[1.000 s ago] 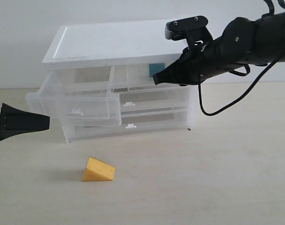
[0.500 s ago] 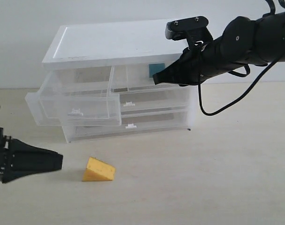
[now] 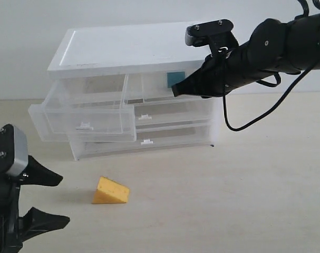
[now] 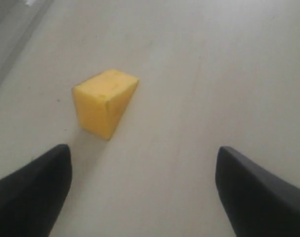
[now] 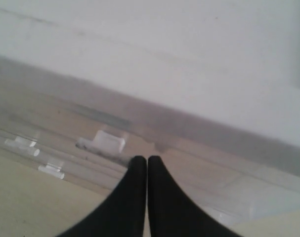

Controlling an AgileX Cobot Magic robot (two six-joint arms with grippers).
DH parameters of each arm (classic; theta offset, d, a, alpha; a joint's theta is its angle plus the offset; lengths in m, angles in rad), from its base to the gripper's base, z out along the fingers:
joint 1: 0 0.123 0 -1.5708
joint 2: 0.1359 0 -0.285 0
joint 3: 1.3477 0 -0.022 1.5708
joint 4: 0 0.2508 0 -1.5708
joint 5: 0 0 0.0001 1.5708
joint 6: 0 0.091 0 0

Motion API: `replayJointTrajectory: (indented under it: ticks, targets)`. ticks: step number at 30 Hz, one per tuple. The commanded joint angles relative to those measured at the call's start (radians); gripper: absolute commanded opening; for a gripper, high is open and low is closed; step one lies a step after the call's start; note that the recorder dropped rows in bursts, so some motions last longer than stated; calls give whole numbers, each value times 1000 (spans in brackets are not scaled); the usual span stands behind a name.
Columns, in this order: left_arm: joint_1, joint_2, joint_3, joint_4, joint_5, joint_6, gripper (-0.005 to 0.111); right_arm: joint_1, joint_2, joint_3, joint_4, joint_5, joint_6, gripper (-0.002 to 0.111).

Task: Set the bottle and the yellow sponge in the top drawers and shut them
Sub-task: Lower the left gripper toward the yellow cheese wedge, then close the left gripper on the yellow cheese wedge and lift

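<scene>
The yellow sponge (image 3: 110, 191) (image 4: 105, 102) lies on the table in front of the cabinet. My left gripper (image 3: 58, 200) (image 4: 142, 149) is open, low over the table just left of the sponge and pointing at it, with nothing between its fingers. The top left drawer (image 3: 83, 113) is pulled out. The top right drawer (image 3: 149, 87) sits pushed in or nearly so. Of the bottle (image 3: 175, 78), only a teal band shows through its wall. My right gripper (image 3: 174, 90) (image 5: 142, 159) is shut and empty, its tips at that drawer's front beside the tab handle (image 5: 109, 140).
The white cabinet (image 3: 123, 50) stands at the back against the wall, with two full-width drawers (image 3: 170, 132) shut below the top pair. The pulled-out drawer overhangs the table to the left. The right arm's cable (image 3: 239, 124) hangs beside the cabinet.
My left gripper has dropped from drawer height to just above the table, turned and stayed open. The right arm, the drawers and the sponge have stayed put.
</scene>
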Motion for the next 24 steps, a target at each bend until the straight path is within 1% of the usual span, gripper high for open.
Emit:
replayJointTrajectory:
  ticks: [1,3,5,7,9,10,12,15,20,22,24]
  targets:
    - [-54,39,-6,-19,79,249,74,8,1,-4,7,17,-15,0]
    - [-81,75,-19,-89,77,348,74,8,1,-4,7,17,-20,0]
    - [-100,117,-29,-192,79,445,74,8,1,-4,7,17,-23,0]
    - [-102,165,-44,-309,67,561,74,8,1,-4,5,17,-22,0]
    - [-102,212,-62,-457,36,607,74,8,1,-4,2,17,-31,0]
    - [-102,231,-74,-503,13,616,74,8,1,-4,2,17,-38,0]
    - [-102,263,-99,-525,-15,617,71,8,1,-4,2,12,-40,0]
    - [-102,317,-125,-518,-50,617,67,8,1,-4,2,5,-42,0]
    - [-102,400,-143,-484,-67,634,67,8,1,-4,2,-2,-46,0]
    - [-102,424,-143,-484,-99,671,67,8,1,-4,2,-2,-46,0]
    - [-102,435,-143,-506,-167,708,67,8,1,-4,2,-2,-46,0]
